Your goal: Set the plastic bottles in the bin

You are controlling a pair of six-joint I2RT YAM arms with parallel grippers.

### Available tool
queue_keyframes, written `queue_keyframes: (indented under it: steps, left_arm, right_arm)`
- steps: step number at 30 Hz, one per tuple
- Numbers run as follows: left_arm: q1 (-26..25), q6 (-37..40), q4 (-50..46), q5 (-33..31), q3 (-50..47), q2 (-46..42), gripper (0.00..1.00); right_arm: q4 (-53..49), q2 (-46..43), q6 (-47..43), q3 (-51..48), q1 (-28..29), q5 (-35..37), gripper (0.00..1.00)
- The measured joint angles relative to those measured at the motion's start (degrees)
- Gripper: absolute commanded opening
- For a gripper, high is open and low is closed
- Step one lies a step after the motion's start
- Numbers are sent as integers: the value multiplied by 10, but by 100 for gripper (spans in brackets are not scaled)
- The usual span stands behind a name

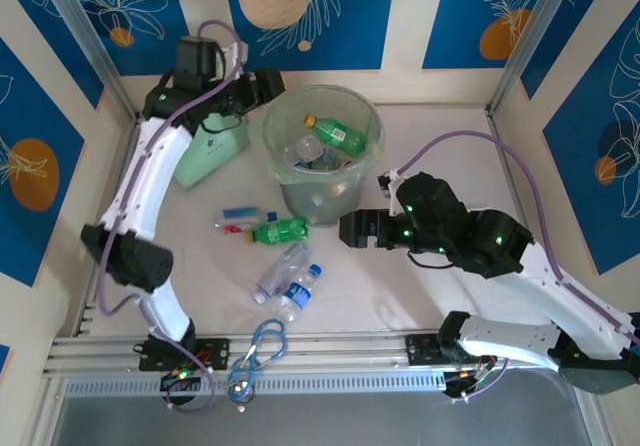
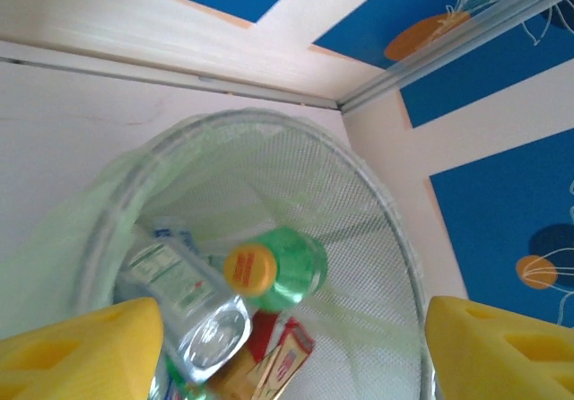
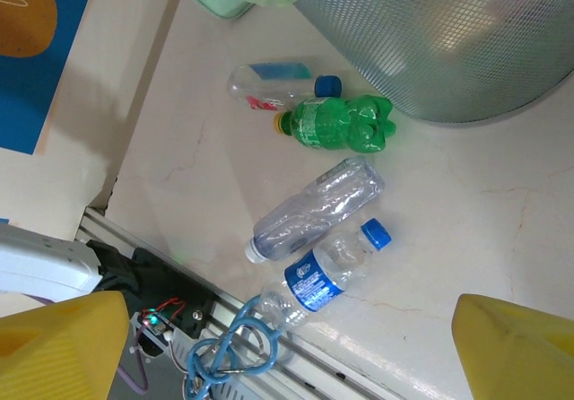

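Observation:
The bin (image 1: 290, 181) stands at the table's middle back, a pale-green mesh-patterned bucket. My left gripper (image 1: 268, 91) hovers at its left rim, open, its yellow fingers (image 2: 81, 346) wide apart above the inside. Below them in the bin (image 2: 377, 203) lie a green bottle with a yellow cap (image 2: 291, 265) and a clear bottle (image 2: 184, 297). On the table lie a clear blue-capped bottle (image 3: 278, 84), a green bottle (image 3: 345, 122), a crumpled clear bottle (image 3: 318, 207) and a blue-labelled bottle (image 3: 323, 270). My right gripper (image 1: 348, 232) hangs open, right of them, holding nothing.
A mint-green zip case (image 1: 212, 153) leans left of the bin. A blue coiled cord lies on the front rail beside the blue-labelled bottle (image 1: 300, 291). Red and yellow wrappers (image 2: 278, 355) sit at the bin's bottom.

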Motion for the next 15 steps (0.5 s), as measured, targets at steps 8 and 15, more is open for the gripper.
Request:
queue_keyframes:
  steps: [8,15]
  left_arm:
    - [14,8,40,-111,-318,-319,80]
    - [65,-72,43,-141,-573,-414,79]
  right_arm:
    - [7,16,0,0,12,4,93]
    - [24,38,0,-1,35,4,92]
